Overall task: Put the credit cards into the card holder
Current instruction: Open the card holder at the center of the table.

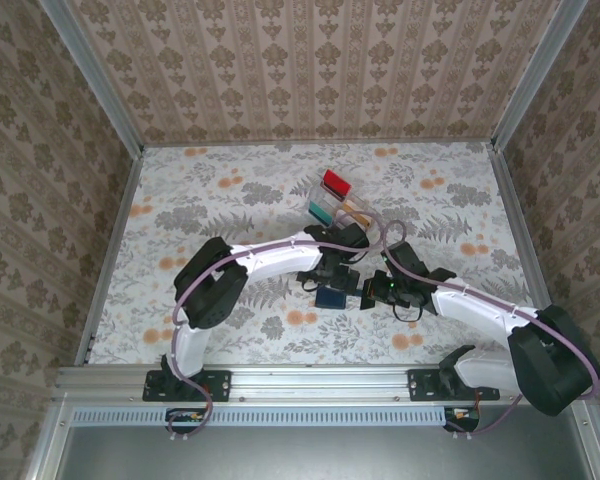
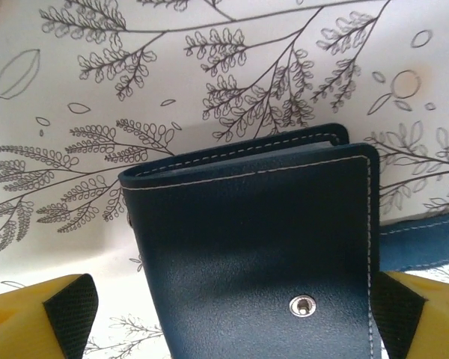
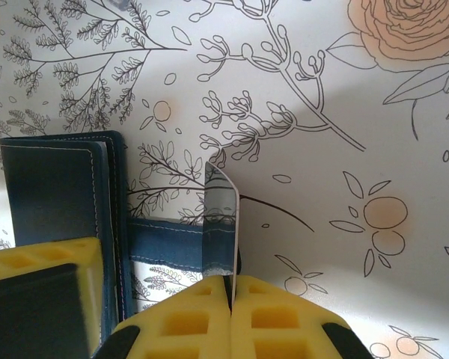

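Left end effector (image 2: 232,308) sits right over the card holder (image 2: 254,224), fingers spread wide. One yellow pad is off either side edge and nothing is gripped. Whether the right-hand pad actually touches the edge, I cannot tell.

The right end effector (image 3: 230,303) has its pads pressed together on a dark, glossy credit card (image 3: 221,217). We see the card edge-on, standing up out of the pads and pointing away from the wrist.

Here is the relation that matters. From the right end effector, the holder lies off to its left, flat on the worktop (image 3: 322,112). The holder's tab (image 3: 165,247) stretches across to the foot of the card.

The card's long axis runs roughly parallel to the holder's stitched edge, but I judge the coming move to be the left end effector opening the holder while the right one stays in place with the card. The left end effector is nearer the holder and is placed to steady it.
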`<state>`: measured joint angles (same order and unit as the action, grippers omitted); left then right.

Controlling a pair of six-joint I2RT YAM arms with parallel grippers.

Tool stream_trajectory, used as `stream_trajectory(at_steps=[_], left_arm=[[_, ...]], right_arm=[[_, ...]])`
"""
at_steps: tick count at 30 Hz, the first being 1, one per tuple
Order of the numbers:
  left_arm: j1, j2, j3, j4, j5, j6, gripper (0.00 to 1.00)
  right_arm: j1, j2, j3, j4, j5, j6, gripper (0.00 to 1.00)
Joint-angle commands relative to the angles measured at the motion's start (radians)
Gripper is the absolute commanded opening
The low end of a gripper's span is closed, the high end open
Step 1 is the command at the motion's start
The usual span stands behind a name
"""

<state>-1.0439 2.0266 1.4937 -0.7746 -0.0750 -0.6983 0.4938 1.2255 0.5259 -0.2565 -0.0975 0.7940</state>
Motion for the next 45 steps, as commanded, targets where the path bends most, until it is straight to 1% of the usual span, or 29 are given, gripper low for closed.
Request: stream_trajectory(at_steps=[1,5,11,17,24,30,33,34,36,38,41,44,45], left_arm=[[-0.016,0.012,0.032,-0.012,0.021,0.013,1.00],[-0.018,0.036,0.044,-0.029,0.006,0.006,1.00],[-0.019,0.057,0.052,-0.076,-0.047,-0.001,0.98],[-0.019,0.008,0.044,-0.113,-0.119,-0.004,0.91],[-0.019,-0.086,0.004,-0.083,-0.125,0.000,0.90],[-0.007,-0.094,-0.014,-0.074,-0.115,0.007,0.85],[-0.004,-0.093,-0.016,-0.076,-0.112,0.019,0.77],[-0.001,-0.098,-0.019,-0.078,-0.115,0.021,0.69],[0.004,-0.122,-0.039,-0.058,-0.110,0.019,0.62],[0.011,-0.155,-0.066,-0.023,-0.096,0.020,0.50],[0.034,-0.191,-0.099,0.011,-0.070,0.019,0.26],[0.062,-0.228,-0.142,0.045,-0.023,0.011,0.11],[0.073,-0.249,-0.167,0.074,0.006,0.004,0.08]], right_arm=[[-0.009,0.026,-0.045,-0.054,0.019,-0.016,0.00],[-0.012,0.021,-0.050,-0.057,0.022,-0.016,0.00],[-0.015,0.007,-0.049,-0.077,0.043,-0.018,0.00],[-0.015,0.001,-0.043,-0.119,0.094,-0.031,0.00],[-0.015,0.015,-0.032,-0.136,0.121,-0.048,0.00],[-0.015,0.036,-0.025,-0.126,0.114,-0.047,0.00],[-0.015,0.038,-0.019,-0.128,0.114,-0.048,0.00],[-0.015,0.038,-0.017,-0.131,0.114,-0.050,0.00],[-0.015,0.039,-0.011,-0.140,0.117,-0.053,0.00],[-0.015,0.037,-0.007,-0.140,0.118,-0.053,0.00],[-0.017,0.040,0.000,-0.141,0.118,-0.053,0.00],[-0.018,0.043,0.017,-0.144,0.102,-0.056,0.00],[-0.020,0.043,0.031,-0.150,0.089,-0.059,0.00]])
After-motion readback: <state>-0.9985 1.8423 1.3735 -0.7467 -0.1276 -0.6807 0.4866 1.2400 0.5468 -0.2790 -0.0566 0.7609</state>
